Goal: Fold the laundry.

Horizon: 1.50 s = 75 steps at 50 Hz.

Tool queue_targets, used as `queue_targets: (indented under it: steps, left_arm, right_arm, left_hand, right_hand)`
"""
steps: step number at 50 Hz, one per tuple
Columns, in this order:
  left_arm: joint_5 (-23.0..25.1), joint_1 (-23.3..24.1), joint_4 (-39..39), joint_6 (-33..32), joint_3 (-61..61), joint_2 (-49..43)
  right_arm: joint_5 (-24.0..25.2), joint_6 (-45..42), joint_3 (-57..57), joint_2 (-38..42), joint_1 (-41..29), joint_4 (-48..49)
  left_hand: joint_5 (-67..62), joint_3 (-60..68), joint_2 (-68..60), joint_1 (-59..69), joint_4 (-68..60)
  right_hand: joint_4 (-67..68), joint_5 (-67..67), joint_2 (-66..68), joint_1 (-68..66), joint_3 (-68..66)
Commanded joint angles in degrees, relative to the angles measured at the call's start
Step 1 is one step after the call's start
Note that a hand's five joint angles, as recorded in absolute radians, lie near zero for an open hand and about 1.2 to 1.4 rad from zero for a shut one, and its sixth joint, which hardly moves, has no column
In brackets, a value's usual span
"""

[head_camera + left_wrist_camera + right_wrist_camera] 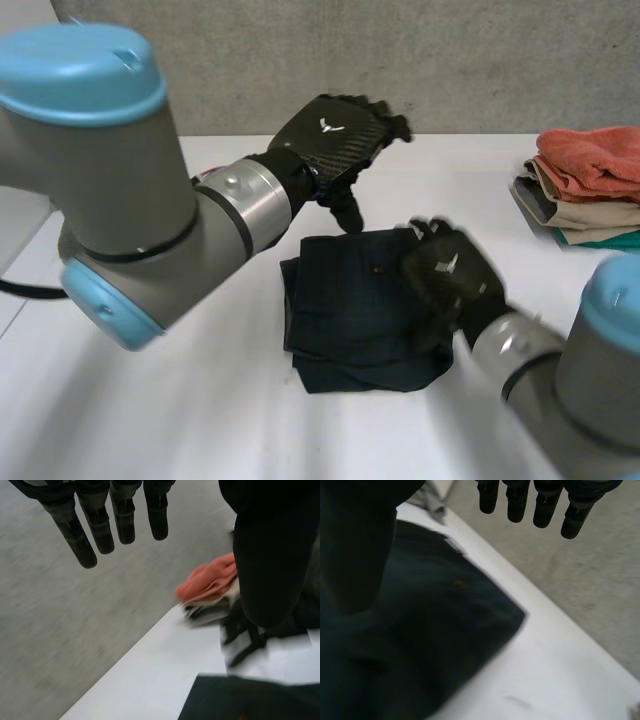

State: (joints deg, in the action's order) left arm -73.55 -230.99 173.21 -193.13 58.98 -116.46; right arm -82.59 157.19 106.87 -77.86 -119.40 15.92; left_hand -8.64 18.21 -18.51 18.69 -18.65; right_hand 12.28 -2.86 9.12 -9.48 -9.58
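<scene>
- The dark garment [350, 320] lies folded at the middle of the white table [200, 420]. It is a nearly square block with no clear long axis, and its nearest corner is a little rumpled.
- The right hand [450, 272] is the nearer of the two and sits over the garment's right edge. In its wrist view the fingers [517, 502] are straight and spread and hold nothing, with the cloth under the palm. I cannot tell whether the palm touches it.
- A small round stud [378, 268] shows on the cloth just beside that hand, towards the left.
- The left hand [335, 130] hangs raised above the garment's far edge, clear of the cloth. Its fingers [115, 520] are straight and empty and the thumb points down. The garment lies below it and towards the robot.
- I judge that the next fold or lift falls to the right hand (it is already at the cloth).
- A pile of folded clothes [585, 205] sits at the table's far right, well apart, with an orange towel [590, 155] on top.
- No label or writing can be read. Each hand's back bears a small white mark [327, 126], which is a shape and not words.
</scene>
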Motion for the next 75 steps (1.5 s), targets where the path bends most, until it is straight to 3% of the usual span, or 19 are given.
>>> queue_targets:
  steps: [1, 15, 17, 25, 32, 40, 51, 59, 63, 68, 75]
  left_arm:
    - [14.0, -2.3, -4.9, 0.2, -1.5, 0.4]
    - [13.7, -1.9, -5.2, 0.2, -0.8, -1.0]
    - [13.8, -1.9, -5.2, 0.2, -0.8, -1.0]
    - [13.2, -2.2, -5.2, 0.3, -0.9, -0.8]
    - [13.1, -2.5, -5.1, 0.3, -1.0, -0.4]
    - [12.7, -3.4, -3.0, 0.3, -1.8, 2.4]
    - [10.4, -4.7, 3.6, 6.9, -2.0, 7.5]
    - [10.4, -4.9, 3.8, 8.1, -1.8, 6.9]
    - [10.4, -4.6, 3.8, 8.1, -1.4, 6.6]
    - [10.4, -4.3, 3.8, 8.1, -0.4, 5.6]
    - [10.3, -3.9, 3.8, 7.9, 1.5, 4.9]
  right_arm:
    - [-3.5, 0.7, 7.1, 4.5, -5.1, 10.5]
    - [-6.6, -0.3, 3.3, 17.1, -5.9, 26.1]
    - [-7.0, -0.2, 2.4, 17.7, -5.9, 27.7]
    - [-5.7, -0.2, -6.8, 22.3, -5.6, 28.1]
    - [-5.1, 0.4, -14.5, 24.3, -5.3, 22.1]
    - [-3.2, 0.8, -25.0, 20.8, 2.5, 21.6]
    - [0.2, 14.4, -42.7, 19.8, 16.9, 26.0]
    - [5.1, 19.9, -51.1, 25.9, 31.0, 28.5]
    - [9.4, 21.3, -56.5, 33.1, 36.6, 28.6]
    - [18.7, 23.5, -62.3, 46.0, 42.9, 28.5]
    - [30.8, 23.4, -60.2, 53.9, 49.5, 28.4]
  left_hand:
    - [-3.5, 4.0, -3.7, 3.5, -3.5]
    - [-2.8, 3.3, -3.0, 2.8, -2.8]
    - [-2.8, 3.3, -3.0, 2.8, -2.8]
    - [-3.2, 3.6, -3.3, 3.1, -3.2]
    - [-3.4, 3.8, -3.5, 3.3, -3.3]
    - [-3.5, 4.0, -3.6, 3.5, -3.5]
    - [-3.7, 4.1, -3.8, 3.6, -3.7]
    - [-3.7, 4.1, -3.8, 3.6, -3.7]
    - [-3.9, 4.3, -4.0, 3.8, -3.8]
    - [-3.9, 4.3, -4.0, 3.8, -3.8]
    - [-3.9, 4.3, -4.0, 3.8, -3.8]
  right_hand:
    - [-2.3, 2.9, 0.9, -0.5, -0.4]
    - [-0.9, 1.4, 2.3, -1.9, -1.8]
    - [7.0, -6.4, 10.2, -9.8, -9.7]
    - [67.7, -67.1, 70.8, -70.5, -70.4]
    - [67.7, -67.1, 70.9, -70.5, -70.4]
    - [67.7, -67.1, 70.9, -70.5, -70.4]
    - [67.7, -67.1, 70.9, -70.5, -70.4]
    - [67.7, -67.1, 70.9, -70.5, -70.4]
    - [67.7, -67.1, 70.9, -70.5, -70.4]
    - [67.7, -67.1, 70.9, -70.5, -70.4]
    - [67.7, -67.1, 70.9, -70.5, -70.4]
